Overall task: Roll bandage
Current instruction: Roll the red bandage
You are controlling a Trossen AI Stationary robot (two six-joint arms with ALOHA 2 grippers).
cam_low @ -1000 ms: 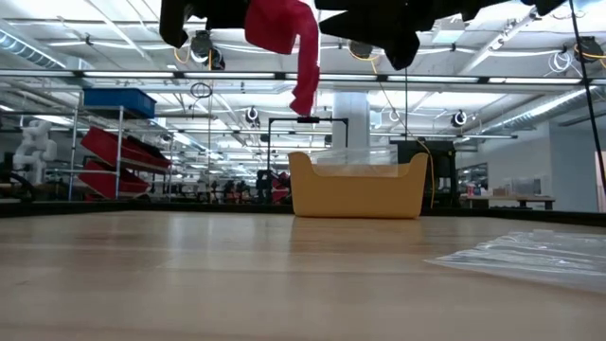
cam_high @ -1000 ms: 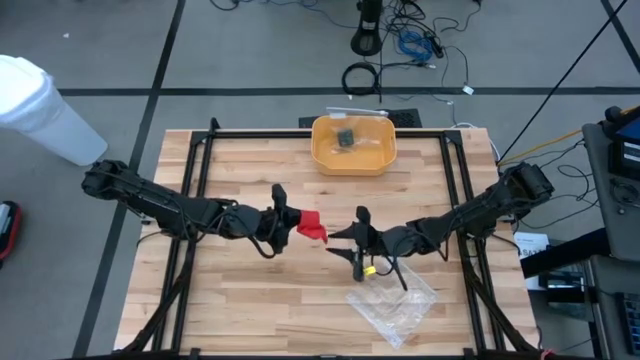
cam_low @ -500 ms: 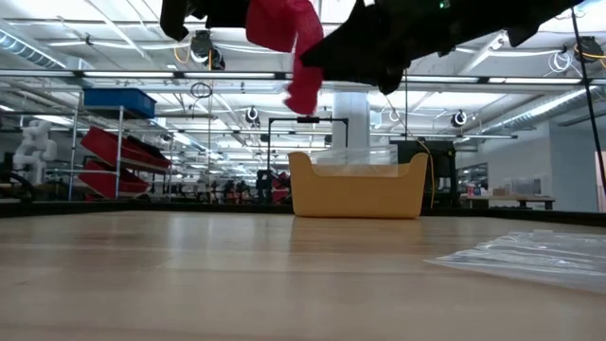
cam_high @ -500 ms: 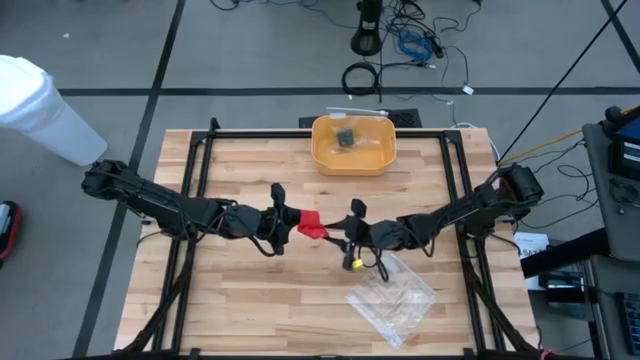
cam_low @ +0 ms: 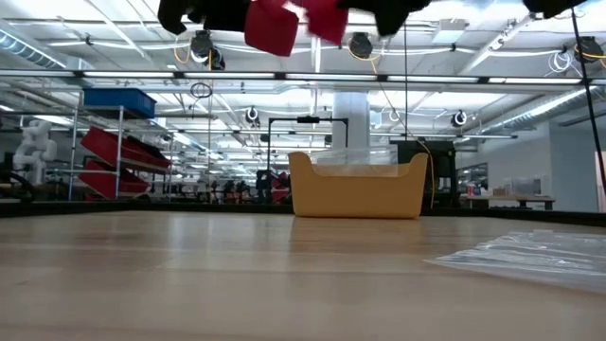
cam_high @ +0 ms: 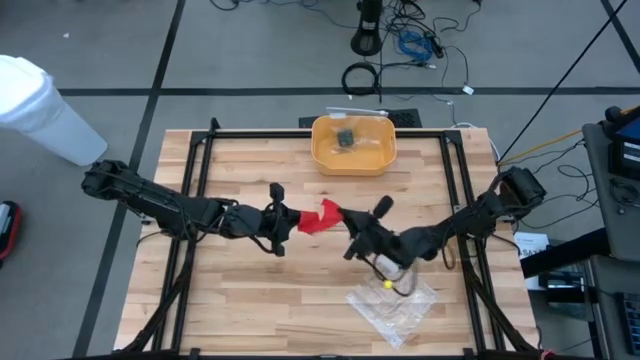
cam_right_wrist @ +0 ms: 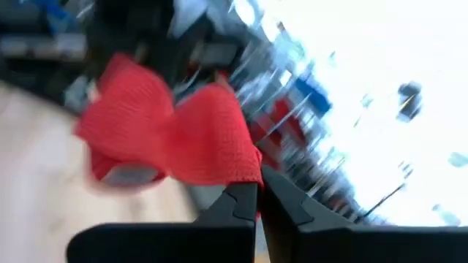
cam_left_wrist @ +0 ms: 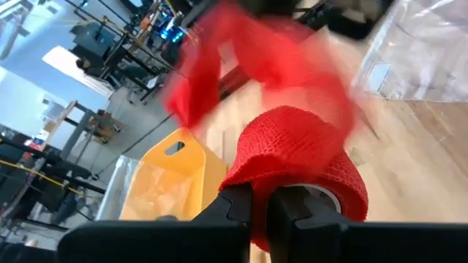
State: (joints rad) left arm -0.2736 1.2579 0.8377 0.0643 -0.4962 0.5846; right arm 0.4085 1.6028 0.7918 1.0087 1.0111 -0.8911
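Note:
The bandage (cam_high: 318, 217) is a bright red roll with a loose tail, held in the air above the middle of the wooden table (cam_high: 250, 300). My left gripper (cam_high: 288, 220) reaches in from the table's left and is shut on the roll (cam_left_wrist: 300, 168). My right gripper (cam_high: 343, 218) comes from the right and is shut on the tail (cam_right_wrist: 212, 139). In the low view the roll (cam_low: 273, 26) and tail (cam_low: 327, 17) show high above the tabletop. My left gripper pinches the near end of the roll (cam_left_wrist: 252, 179) between its two fingers; the fingers hide the exact spot. It comes nearly level from the table's left. The roll is lifted clear of the table. My right gripper pinches the free end of the tail (cam_right_wrist: 245, 172) between its two fingertips. It comes about level from the table's right. The tail runs from the roll (cam_right_wrist: 124, 139) across to the fingers, lifted clear of the table.
A yellow bin (cam_high: 353, 143) with a small dark item stands at the table's far middle. A clear crinkled plastic bag (cam_high: 393, 305) lies on the table near the front right, below my right arm. Black frame rails run along the table's sides.
My right gripper has moved up and toward the bandage, rolled its wrist, and shut on the tail. The tail, which hung down from the roll, is now lifted to about level between the two grippers. The roll has stayed in place in my left gripper.

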